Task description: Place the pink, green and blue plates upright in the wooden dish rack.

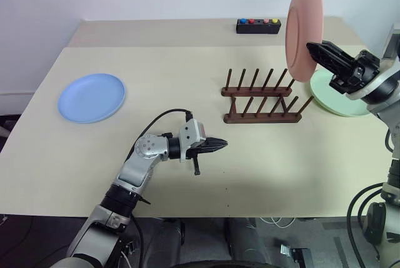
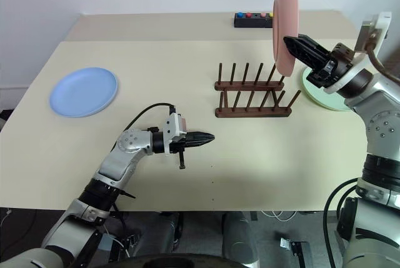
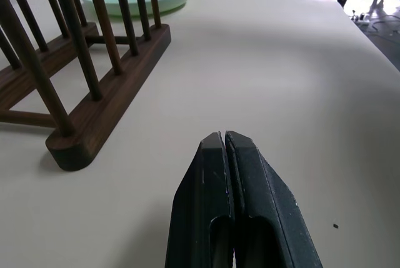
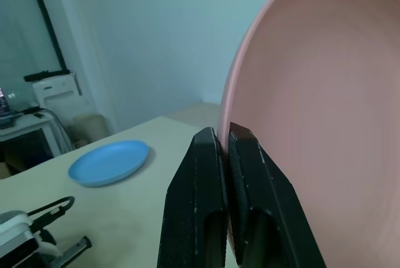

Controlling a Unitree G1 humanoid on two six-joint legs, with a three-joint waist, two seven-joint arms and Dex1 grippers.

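My right gripper point(image 1: 310, 48) is shut on the rim of the pink plate point(image 1: 303, 27), holding it upright in the air above the right end of the wooden dish rack point(image 1: 261, 98). No plate stands between the rack's pegs. The green plate point(image 1: 340, 98) lies flat on the table to the right of the rack, partly hidden behind my right hand. Far left on the table lies the blue plate point(image 1: 92, 97), flat. My left gripper point(image 1: 222, 144) is shut with nothing in it, hovering low over the table in front of the rack's left end.
A small black box with coloured buttons point(image 1: 257, 26) sits at the table's far edge behind the rack. Bare beige tabletop point(image 1: 187, 68) stretches between the blue plate and the rack. A black cable loops over my left wrist.
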